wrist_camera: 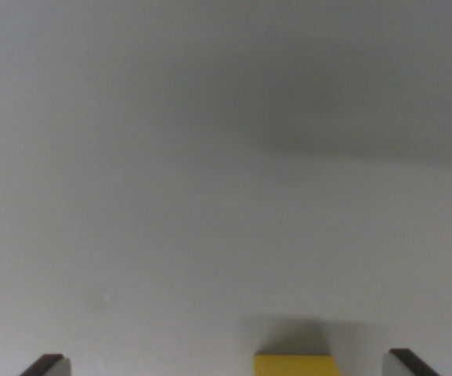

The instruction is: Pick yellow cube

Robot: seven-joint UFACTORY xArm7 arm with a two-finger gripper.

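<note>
Yellow cube (pixel 296 365) at wrist view's bottom edge, on grey worktop (pixel 210 196). Pincer (pixel 229 364) spread wide, empty; fingertips (pixel 47 365) flank cube, apart from it.

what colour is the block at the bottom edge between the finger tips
Yellow. The cube shows only in the wrist view, cut off by the bottom edge.

yellow cube (pixel 296 365), grey surface (pixel 171 196), dark-tipped pincer (pixel 229 366)

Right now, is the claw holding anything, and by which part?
Nothing held. The claw is open; the yellow cube sits on the surface between its fingertips, touching neither.
</note>
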